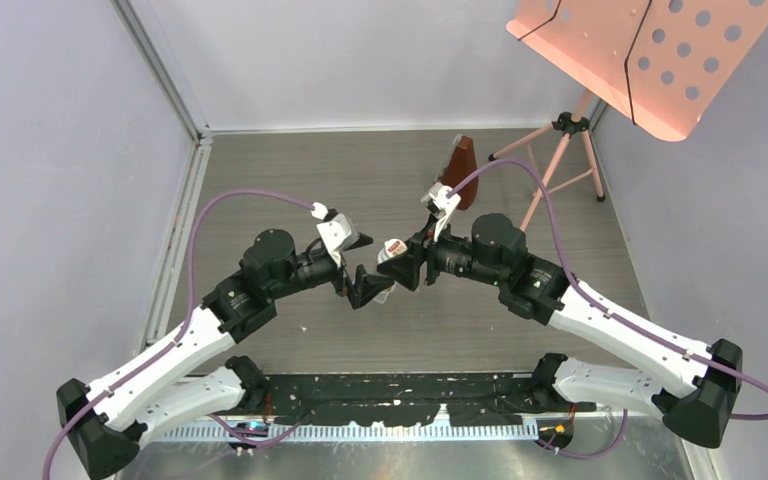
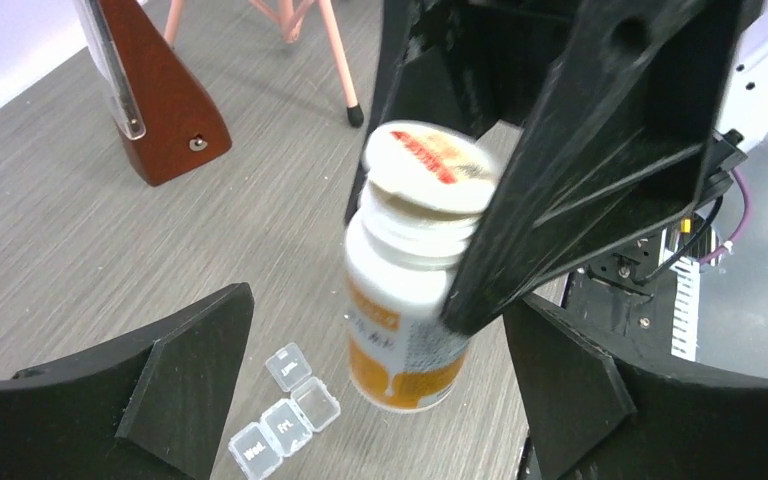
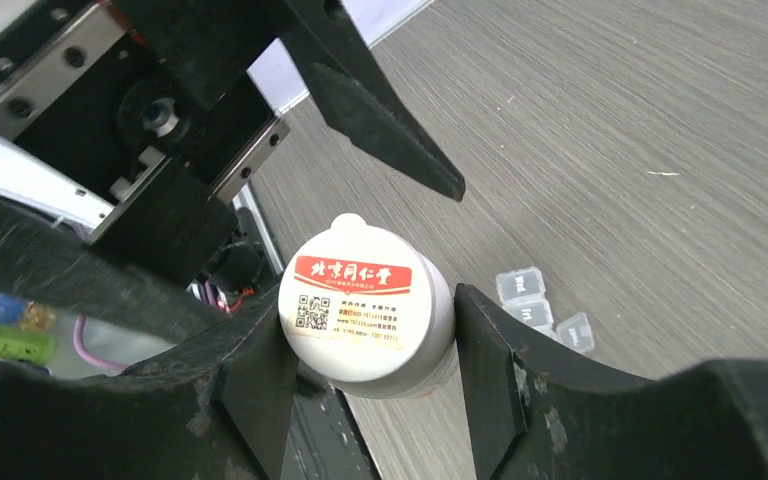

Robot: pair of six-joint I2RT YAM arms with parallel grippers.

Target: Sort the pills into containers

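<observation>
Right, my right claw (image 3: 370, 335) grips the pill bottle (image 2: 400, 280) aloft by its body, and my left claw (image 2: 375, 310) gapes wide near the cap (image 2: 428, 165). I'd centre the bottle's body between the fingers before closing to take hold. The containers (image 2: 285, 415) lie on the bench (image 2: 80, 250) below, with the metronome (image 2: 160, 110) well apart.

Robot lab test cell.
A left arm (image 1: 195, 335) and a right arm (image 1: 600, 320), trailing purple cables (image 1: 250, 197), are bolted at the near edge of a wood-grain table (image 1: 380, 170). Plain panels (image 1: 60, 150) on a metal frame (image 1: 160, 60) box it in, with a metronome (image 1: 462, 165) at the far edge and a music stand (image 1: 650, 50) at the far right corner.
</observation>
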